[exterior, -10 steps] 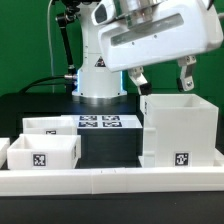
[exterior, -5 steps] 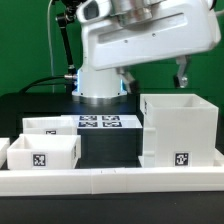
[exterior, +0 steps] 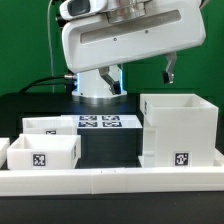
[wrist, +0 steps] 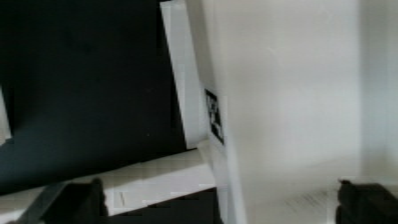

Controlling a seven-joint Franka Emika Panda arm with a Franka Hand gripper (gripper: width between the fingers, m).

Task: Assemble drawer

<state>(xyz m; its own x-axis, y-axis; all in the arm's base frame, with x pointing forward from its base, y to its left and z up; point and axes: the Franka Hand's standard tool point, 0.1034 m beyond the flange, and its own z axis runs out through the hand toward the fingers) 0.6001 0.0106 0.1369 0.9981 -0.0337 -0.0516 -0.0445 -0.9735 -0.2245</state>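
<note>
The drawer's large white box shell (exterior: pixel 180 130) stands upright at the exterior view's right, with a square tag low on its front. Two small white trays sit at the left, one in front (exterior: pixel 42 153) and one behind it (exterior: pixel 50 125). My gripper (exterior: pixel 138 75) hangs open and empty above the table, over the box shell's left edge and apart from it. In the wrist view the shell's wall (wrist: pixel 302 100) with a tag (wrist: pixel 212 115) lies below my gripper (wrist: pixel 217 205), between the two dark fingertips (wrist: pixel 71 200).
The marker board (exterior: pixel 100 123) lies flat on the black table between the trays and the box shell. A long low white rail (exterior: pixel 110 180) runs along the front edge. The robot base (exterior: pixel 95 85) stands behind.
My gripper has moved toward the exterior view's left and looms larger in the picture, staying open. The box shell and trays have not moved.
</note>
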